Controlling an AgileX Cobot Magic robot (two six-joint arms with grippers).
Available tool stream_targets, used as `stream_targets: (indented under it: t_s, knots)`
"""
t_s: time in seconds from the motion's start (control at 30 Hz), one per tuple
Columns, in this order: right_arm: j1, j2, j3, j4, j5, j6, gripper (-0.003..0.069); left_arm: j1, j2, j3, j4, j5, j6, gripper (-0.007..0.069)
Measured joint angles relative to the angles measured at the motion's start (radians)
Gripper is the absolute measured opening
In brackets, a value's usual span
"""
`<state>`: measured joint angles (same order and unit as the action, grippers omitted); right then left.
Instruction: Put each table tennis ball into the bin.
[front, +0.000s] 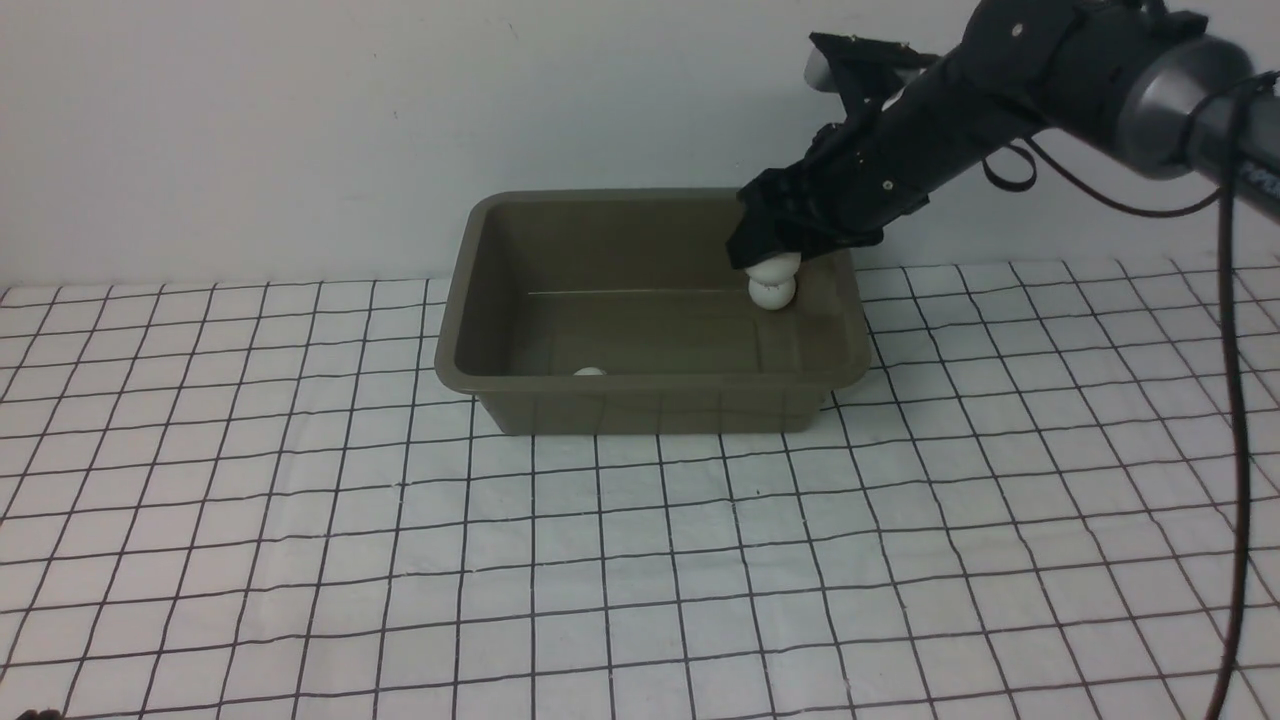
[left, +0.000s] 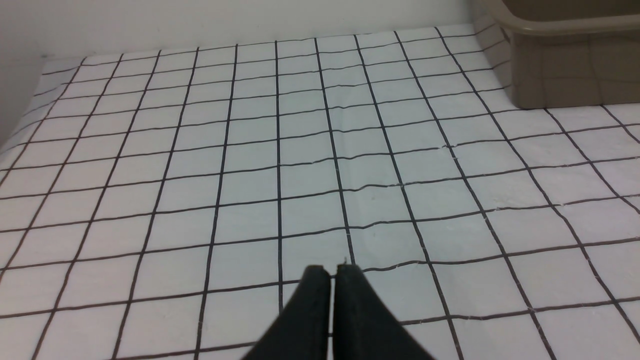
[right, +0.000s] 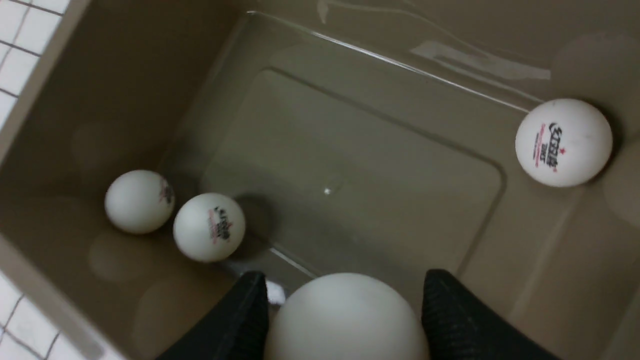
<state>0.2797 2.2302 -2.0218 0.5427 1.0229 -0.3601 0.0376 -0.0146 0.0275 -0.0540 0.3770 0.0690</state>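
1. Covering the table nearest the robot: white gridded cloth (front: 640, 580), showing no loose ball anywhere in the front view.
2. Hanging low over that cloth, well apart from the bin: left gripper (left: 332, 272), fingers pressing together, carrying nothing.
3. Sitting upright farther back on the cloth: bin (front: 650, 390), olive-brown, open top facing up.
4. Peeking just over the bin's near wall in the front view: one white ball (front: 589, 372). Lying side by side against a wall in the right wrist view: pair of balls (right: 140, 201), the second (right: 209, 227) just beside the first; being unable to tell which of the two is showing in front.
5. Resting on the bin floor toward the far right corner: lone ball (right: 564, 142), logo facing up, well apart from the pair.
6. Hovering above that corner, inside the rim line: right gripper (front: 770, 258), fingers standing partly apart and clamping the held ball (right: 345, 320) between them.
7. Judging progress: counting three balls already in, a fourth waiting only for release over the bin. Finding no fifth ball in any view, so possibly hiding behind the near wall or out of frame.
8. Closing off the scene behind: plain pale wall (front: 300, 120).
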Motion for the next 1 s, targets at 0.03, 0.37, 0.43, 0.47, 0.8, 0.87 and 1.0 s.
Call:
stream_targets:
  t_s: [0.03, 0.37, 0.43, 0.47, 0.8, 0.87, 1.0]
  knots:
    - [0.000, 0.020, -0.017, 0.000, 0.005, 0.000, 0.0360, 0.000, 0.000, 0.000, 0.000, 0.000, 0.000, -0.0004]
    - [0.000, 0.064, -0.041, 0.000, 0.010, 0.000, 0.0459, 0.000, 0.000, 0.000, 0.000, 0.000, 0.000, -0.0004]
    - [0.000, 0.064, -0.047, 0.000, 0.012, 0.000, 0.0465, 0.000, 0.000, 0.000, 0.000, 0.000, 0.000, -0.0004]
    - [0.000, 0.064, -0.051, 0.000, 0.017, 0.000, 0.0465, 0.000, 0.000, 0.000, 0.000, 0.000, 0.000, -0.0004]
    - [-0.027, -0.002, -0.330, -0.064, 0.211, 0.035, 0.0319, 0.000, 0.000, 0.000, 0.000, 0.000, 0.000, -0.0004]
    - [-0.051, -0.072, -0.345, -0.099, 0.228, 0.044, 0.0228, 0.000, 0.000, 0.000, 0.000, 0.000, 0.000, -0.0004]
    - [-0.105, -0.192, -0.333, -0.136, 0.234, 0.049, 0.0090, 0.000, 0.000, 0.000, 0.000, 0.000, 0.000, -0.0004]
